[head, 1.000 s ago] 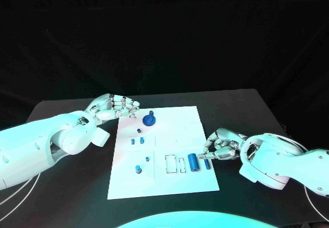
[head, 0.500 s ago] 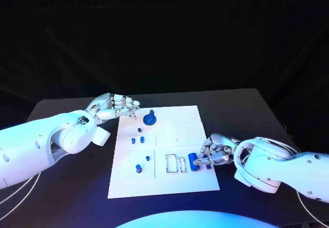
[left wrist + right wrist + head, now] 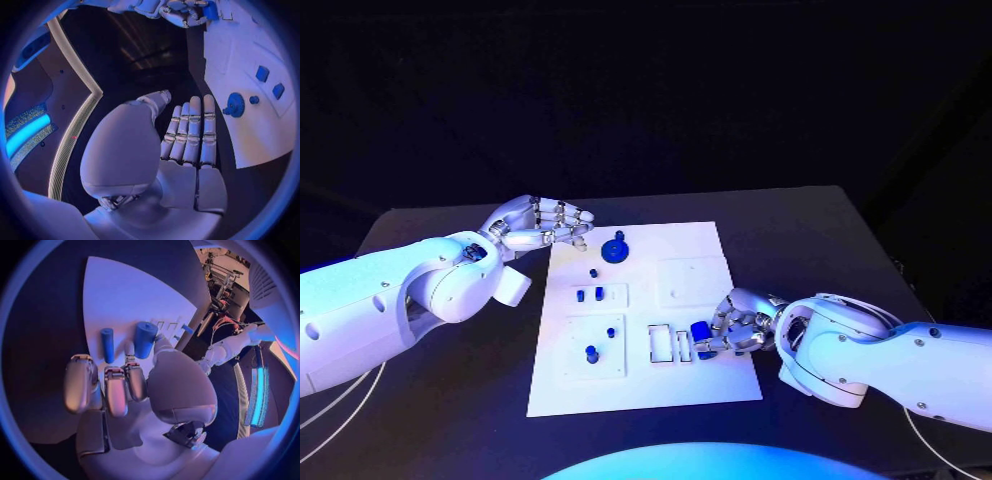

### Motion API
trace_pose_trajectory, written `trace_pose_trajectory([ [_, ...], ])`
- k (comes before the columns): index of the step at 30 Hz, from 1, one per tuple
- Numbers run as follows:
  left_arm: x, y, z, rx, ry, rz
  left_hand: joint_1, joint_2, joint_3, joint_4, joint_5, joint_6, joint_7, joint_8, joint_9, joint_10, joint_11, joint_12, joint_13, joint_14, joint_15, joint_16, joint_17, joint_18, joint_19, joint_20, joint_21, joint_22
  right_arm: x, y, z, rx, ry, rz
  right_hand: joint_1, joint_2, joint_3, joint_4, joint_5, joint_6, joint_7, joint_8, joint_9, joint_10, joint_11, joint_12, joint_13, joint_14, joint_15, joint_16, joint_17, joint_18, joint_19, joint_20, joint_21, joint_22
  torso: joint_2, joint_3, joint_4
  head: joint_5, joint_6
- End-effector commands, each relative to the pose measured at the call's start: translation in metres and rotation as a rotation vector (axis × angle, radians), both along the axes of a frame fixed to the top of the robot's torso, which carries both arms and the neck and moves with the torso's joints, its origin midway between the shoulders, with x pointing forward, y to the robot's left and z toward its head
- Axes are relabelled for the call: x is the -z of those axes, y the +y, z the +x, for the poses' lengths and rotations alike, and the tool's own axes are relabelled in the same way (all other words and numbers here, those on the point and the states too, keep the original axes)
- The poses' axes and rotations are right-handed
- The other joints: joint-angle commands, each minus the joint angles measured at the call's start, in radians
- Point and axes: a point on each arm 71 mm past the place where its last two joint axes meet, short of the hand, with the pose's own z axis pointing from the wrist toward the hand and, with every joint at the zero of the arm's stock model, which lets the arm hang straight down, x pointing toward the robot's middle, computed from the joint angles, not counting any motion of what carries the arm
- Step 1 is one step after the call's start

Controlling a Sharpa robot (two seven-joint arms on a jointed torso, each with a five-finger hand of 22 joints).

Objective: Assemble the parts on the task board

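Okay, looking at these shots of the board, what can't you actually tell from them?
- Head view: the right hand covers the blue cylinders, so contact is unclear there.
- Right wrist view: fingers lie over the thick cylinder and thin cylinder; grip uncertain.
- Head view: small blue parts too small to tell seated or loose.
- Left wrist view: the board is cut by the circle's rim.
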Motion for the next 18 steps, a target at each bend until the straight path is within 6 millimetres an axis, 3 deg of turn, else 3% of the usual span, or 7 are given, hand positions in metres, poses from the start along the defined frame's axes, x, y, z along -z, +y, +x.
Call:
trace_pose_trajectory([
  [1,-0.0014,-0.0017,-0.0005,0.009,-0.004,-0.017,-0.007,0.000,-0.006,0.001,0.004,-0.008,0.005,-0.002,-0.002,-0.004,0.001,0.006,-0.002,0.000,0.007,-0.007,-0.002,0.012,0.006,0.002,-0.005,-0.001,0.0052,0.0014,-0.0009,-0.020,0.011,-0.036,-0.010,0.008,-0.008,0.000,-0.001,0.009,-0.001,0.004,-0.004,0.005,-0.004,0.003,0.058,0.085,-0.007,0.005,0.161,-0.020,0.018,-0.007,0.004,0.177,-0.001,-0.0011,0.0010,-0.010,-0.001],
  [8,-0.0012,-0.0014,-0.0007,0.011,0.000,-0.016,-0.006,0.000,-0.007,0.000,0.004,-0.008,0.005,-0.002,-0.002,-0.005,0.001,0.007,-0.002,0.000,0.006,-0.007,-0.001,0.012,0.007,0.002,-0.008,-0.003,0.0089,0.0026,0.0011,-0.025,0.013,-0.051,0.015,0.020,-0.013,-0.004,0.030,0.016,-0.005,0.010,-0.005,0.008,-0.008,0.003,0.063,0.085,-0.011,0.005,0.162,-0.020,0.018,-0.010,0.004,0.179,-0.001,-0.0009,-0.0009,-0.009,-0.001],
  [13,-0.0011,-0.0020,-0.0010,0.016,0.002,-0.017,-0.006,0.001,-0.007,0.000,0.004,-0.008,0.005,-0.002,-0.002,-0.005,0.001,0.007,-0.002,0.000,0.006,-0.007,-0.001,0.012,0.008,0.002,-0.009,-0.003,0.0112,0.0036,0.0019,-0.020,0.009,-0.050,0.119,0.027,-0.003,-0.012,0.057,0.019,-0.007,0.008,-0.012,0.014,-0.010,0.006,0.076,0.086,-0.013,0.007,0.169,-0.021,0.020,-0.013,0.007,0.183,0.000,-0.0006,-0.0003,-0.006,0.001],
  [14,-0.0011,-0.0020,-0.0011,0.016,0.002,-0.017,-0.006,0.001,-0.007,0.000,0.004,-0.008,0.005,-0.002,-0.002,-0.005,0.001,0.007,-0.002,0.000,0.006,-0.007,-0.001,0.012,0.008,0.002,-0.009,-0.003,0.0112,0.0037,0.0020,-0.016,0.007,-0.047,0.145,0.027,0.009,-0.011,0.033,0.021,-0.007,0.007,-0.015,0.015,-0.010,0.006,0.079,0.087,-0.013,0.008,0.171,-0.021,0.021,-0.014,0.008,0.183,0.000,-0.0003,-0.0004,-0.006,0.001],
  [18,-0.0010,-0.0021,-0.0012,0.018,0.004,-0.016,-0.007,0.001,-0.007,0.000,0.004,-0.008,0.005,-0.001,-0.002,-0.005,0.001,0.007,-0.002,0.000,0.007,-0.007,-0.001,0.012,0.008,0.002,-0.009,-0.003,0.0099,0.0028,0.0030,0.019,-0.009,-0.009,0.203,0.032,0.043,-0.018,0.036,0.032,-0.013,0.004,-0.021,0.022,-0.015,0.013,0.090,0.088,-0.017,0.009,0.175,-0.023,0.023,-0.016,0.014,0.186,-0.001,-0.0011,0.0000,-0.008,0.002],
])
